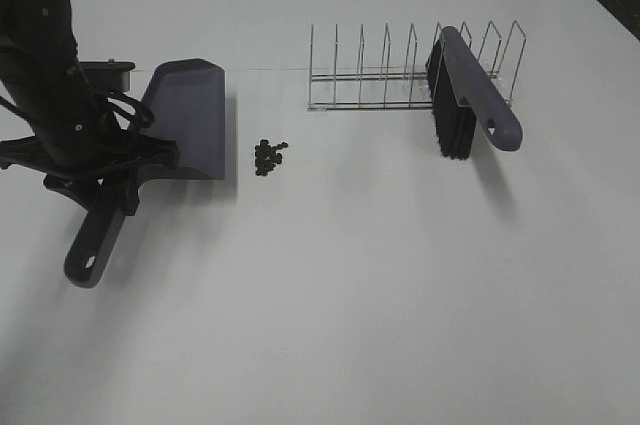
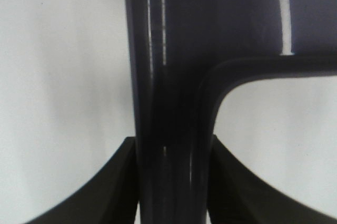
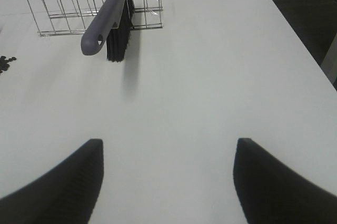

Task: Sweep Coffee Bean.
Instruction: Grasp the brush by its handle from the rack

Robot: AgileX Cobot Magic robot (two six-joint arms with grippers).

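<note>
L claw (image 2: pixel 174 153) clenched on dustpan handle (image 2: pixel 158 50), R claw (image 3: pixel 168 147) spread wide, holding nothing

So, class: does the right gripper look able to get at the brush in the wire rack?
Probably yes: the right gripper is open, the brush handle juts out of the rack toward it, and only bare table lies between.

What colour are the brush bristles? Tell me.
The bristles are black, under a greyish-purple handle; the right wrist view shows them best.
</note>
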